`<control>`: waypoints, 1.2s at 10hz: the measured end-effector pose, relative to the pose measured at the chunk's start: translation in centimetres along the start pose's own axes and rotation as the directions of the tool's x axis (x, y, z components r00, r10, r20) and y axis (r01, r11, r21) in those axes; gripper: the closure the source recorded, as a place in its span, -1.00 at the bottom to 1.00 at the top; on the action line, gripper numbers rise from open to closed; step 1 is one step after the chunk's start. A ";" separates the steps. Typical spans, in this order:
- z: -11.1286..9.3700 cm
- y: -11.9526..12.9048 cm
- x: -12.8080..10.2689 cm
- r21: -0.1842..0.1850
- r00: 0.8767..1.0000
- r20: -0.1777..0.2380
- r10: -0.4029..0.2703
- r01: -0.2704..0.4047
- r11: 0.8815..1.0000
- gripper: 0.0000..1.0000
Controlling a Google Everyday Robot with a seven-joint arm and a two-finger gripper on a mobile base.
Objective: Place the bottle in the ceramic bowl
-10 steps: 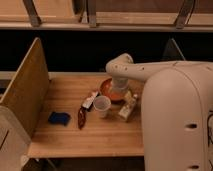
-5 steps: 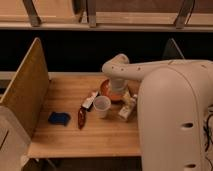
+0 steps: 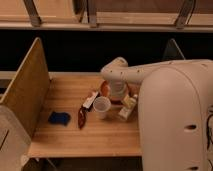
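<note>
The ceramic bowl [image 3: 107,90] is an orange-red dish on the wooden table [image 3: 75,137], partly covered by my arm. The gripper [image 3: 118,91] hangs over the bowl, pointing down, open with nothing in it. The bottle [image 3: 127,108], pale, lies on its side on the table just right of the bowl's near rim, below and to the right of the gripper and apart from it.
A translucent white cup [image 3: 101,107] stands in front of the bowl. To its left lie a dark red-brown elongated object [image 3: 81,118], a small white packet [image 3: 91,99] and a blue object [image 3: 59,118]. A wooden side panel [image 3: 27,90] walls the left edge. The robot's white body [image 3: 172,120] fills the right.
The arm has shifted only slightly, the gripper staying over the bowl. The bottle, the cup and the other objects have not moved.
</note>
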 end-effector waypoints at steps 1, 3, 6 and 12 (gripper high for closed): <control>0.0 -0.1 0.0 0.001 1.000 0.000 0.002 -0.002 1.000 -0.60; 0.0 0.1 0.0 0.000 1.000 0.000 -0.001 0.001 1.000 -0.60; 0.0 0.2 0.0 -0.006 1.000 0.000 0.001 -0.001 1.000 -0.60; 2.5 -5.6 -1.3 -0.085 0.983 -0.083 0.161 -0.168 0.982 -0.60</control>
